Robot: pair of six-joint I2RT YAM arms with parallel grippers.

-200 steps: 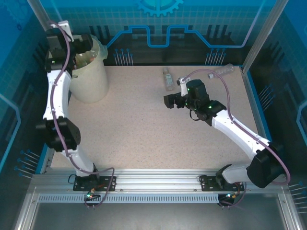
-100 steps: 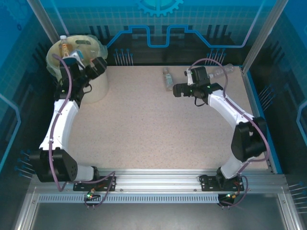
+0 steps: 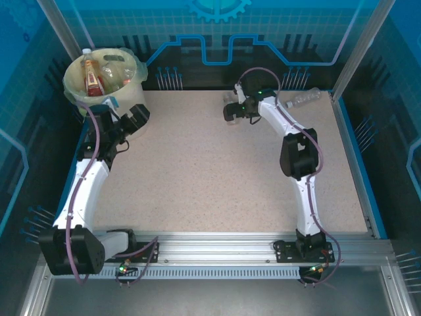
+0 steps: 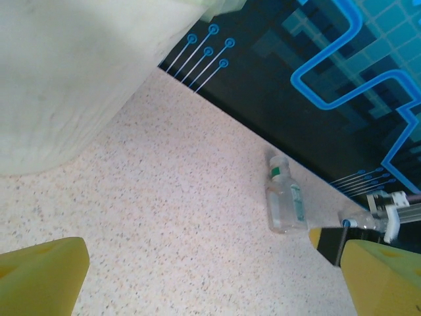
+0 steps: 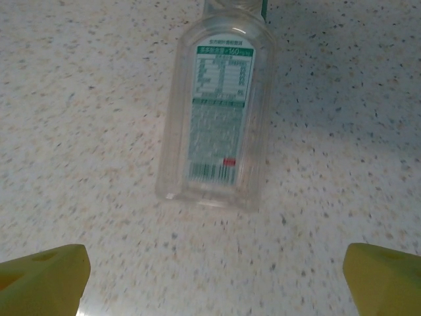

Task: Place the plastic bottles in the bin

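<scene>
Right wrist view had the green-labelled bottle (image 5: 217, 118) lying flat on the table (image 5: 79, 99) just ahead of the right gripper (image 5: 214, 280). Its base end was nearest and its long axis ran straight away between fingers spread wide and empty, so a short advance should straddle its width. Top external view added what that close-up left out: the bottle near the middle of the table's far edge, the left gripper (image 3: 135, 118), likewise spread and empty, well apart beside the bin (image 3: 75, 89) in the far left corner, and another clear bottle (image 3: 304, 99) at the far right corner.
</scene>
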